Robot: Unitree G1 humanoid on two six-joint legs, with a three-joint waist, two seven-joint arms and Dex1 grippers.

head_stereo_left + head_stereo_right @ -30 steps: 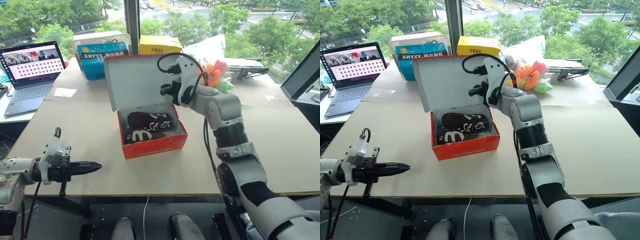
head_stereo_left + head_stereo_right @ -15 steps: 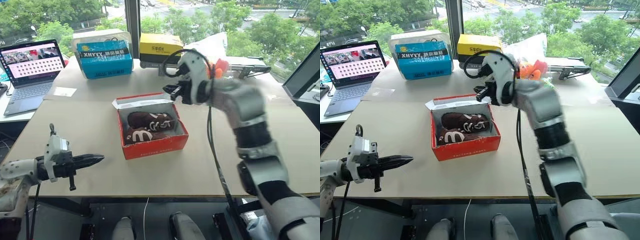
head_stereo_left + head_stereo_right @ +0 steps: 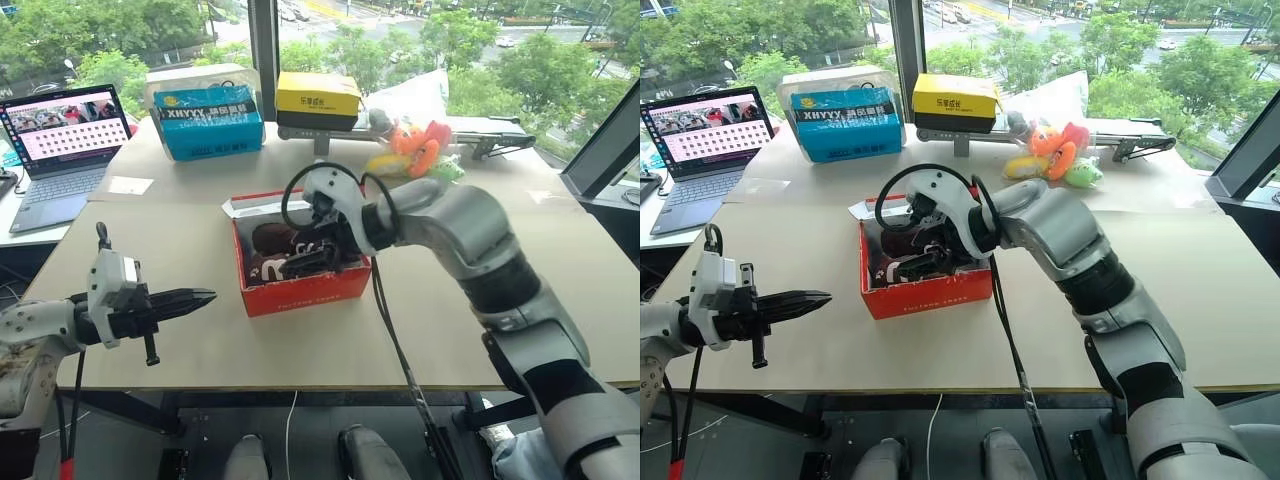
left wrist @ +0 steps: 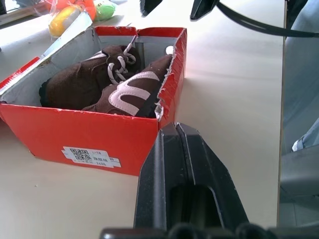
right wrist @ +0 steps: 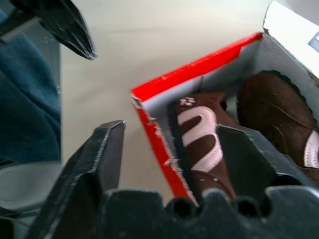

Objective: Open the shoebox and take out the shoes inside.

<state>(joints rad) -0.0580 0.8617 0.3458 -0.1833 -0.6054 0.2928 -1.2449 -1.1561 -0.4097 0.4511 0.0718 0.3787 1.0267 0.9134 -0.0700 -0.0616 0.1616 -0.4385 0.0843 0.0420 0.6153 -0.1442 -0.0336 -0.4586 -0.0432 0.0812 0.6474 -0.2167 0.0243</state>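
The red shoebox point(image 3: 300, 290) stands open in the middle of the table, its lid folded back so that a pale edge point(image 3: 250, 206) shows behind it. Inside lie the dark brown shoes point(image 4: 99, 84) with white side markings and laces. My right gripper point(image 3: 308, 256) hangs open just over the box. In the right wrist view one finger point(image 5: 94, 159) is outside the box's torn front corner and the other finger point(image 5: 249, 149) is over a shoe point(image 5: 199, 134). My left gripper point(image 3: 190, 299) is shut and empty, level above the table left of the box, pointing at it.
Along the back stand a blue box point(image 3: 208, 120), a yellow-and-black box point(image 3: 318, 98), an orange plush toy point(image 3: 420, 148) and a grey tool point(image 3: 490, 135). An open laptop point(image 3: 62, 135) and a paper slip point(image 3: 130, 184) lie at the far left.
The lid, held upright a second ago, has dropped back behind the box. My right gripper came back and down over the shoes and opened. My left gripper rose a little.
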